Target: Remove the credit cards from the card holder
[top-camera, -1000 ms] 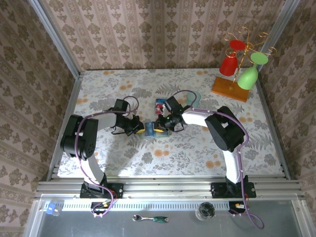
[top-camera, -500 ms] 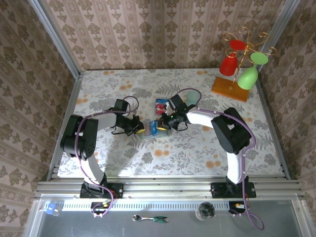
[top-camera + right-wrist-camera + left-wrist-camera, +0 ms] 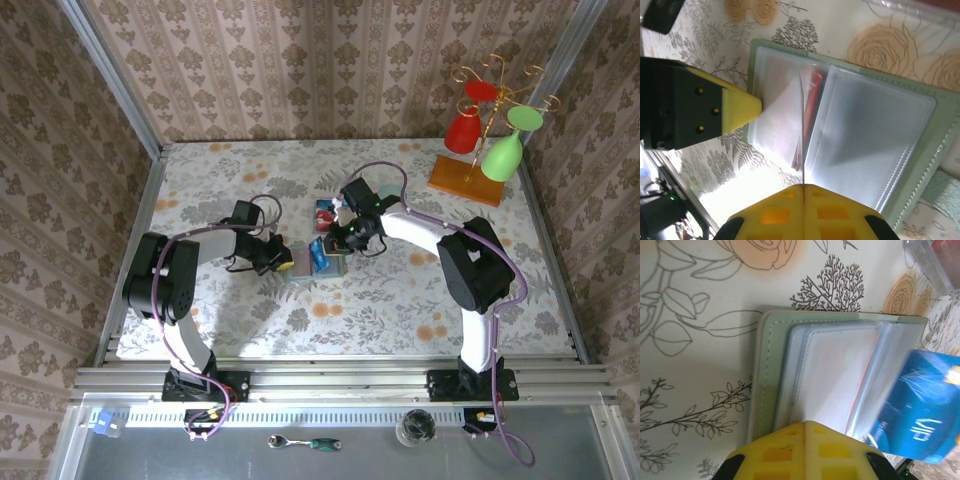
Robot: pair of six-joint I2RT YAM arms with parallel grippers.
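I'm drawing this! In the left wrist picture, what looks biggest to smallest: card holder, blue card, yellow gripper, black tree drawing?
1. Card holder, largest.
2. Blue card and left gripper look alike; both cut off at the edge, gripper nearest the camera, so unranked.
3. Black tree print, smallest.

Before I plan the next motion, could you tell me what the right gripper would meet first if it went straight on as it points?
Probably the card holder: the right gripper, shut on the blue card, points at its clear sleeves. The left gripper sits off to one side; depth is unclear.
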